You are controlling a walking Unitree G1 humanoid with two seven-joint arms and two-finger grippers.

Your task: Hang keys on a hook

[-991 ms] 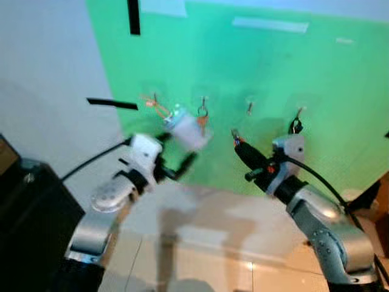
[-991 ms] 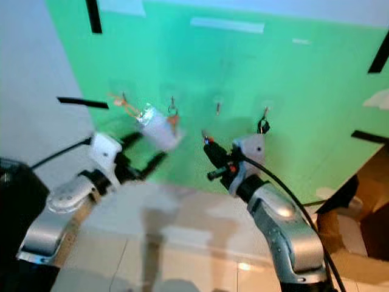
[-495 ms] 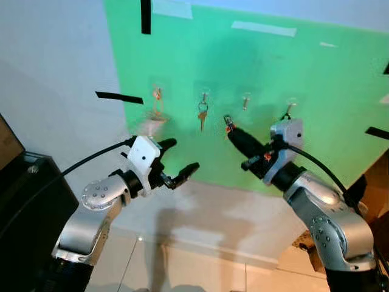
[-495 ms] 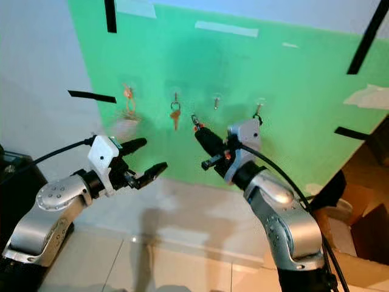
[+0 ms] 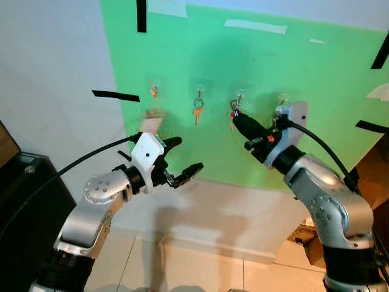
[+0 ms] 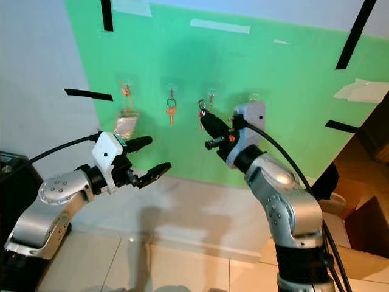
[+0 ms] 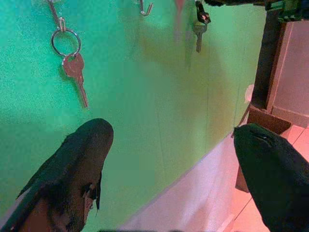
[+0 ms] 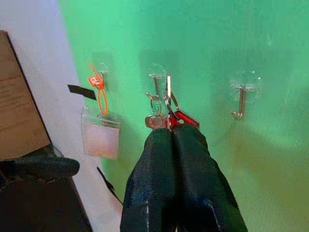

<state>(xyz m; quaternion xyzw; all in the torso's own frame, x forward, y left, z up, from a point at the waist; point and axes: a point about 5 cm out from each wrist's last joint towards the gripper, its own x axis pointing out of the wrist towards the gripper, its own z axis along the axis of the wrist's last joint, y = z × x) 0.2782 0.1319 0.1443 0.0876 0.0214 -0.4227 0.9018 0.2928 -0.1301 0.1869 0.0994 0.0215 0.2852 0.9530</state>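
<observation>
Before a green wall panel point(image 5: 292, 79), the right gripper point(image 8: 170, 129) pinches the small red-tagged metal keys point(image 8: 175, 115): light, rigid, dangling; grasping the tag suits. The left gripper point(image 5: 182, 161) is spread, empty.

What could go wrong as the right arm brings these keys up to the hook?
Two risks, as I judge them. The right gripper pinches the keys at the very fingertips, so a nudge against the wall could knock them loose. In the right wrist view the key ring sits close beside a hook already holding a key, with the empty hook further off; the ring could snag the occupied one. The left gripper hovers open below the hooks, out of the way.
</observation>
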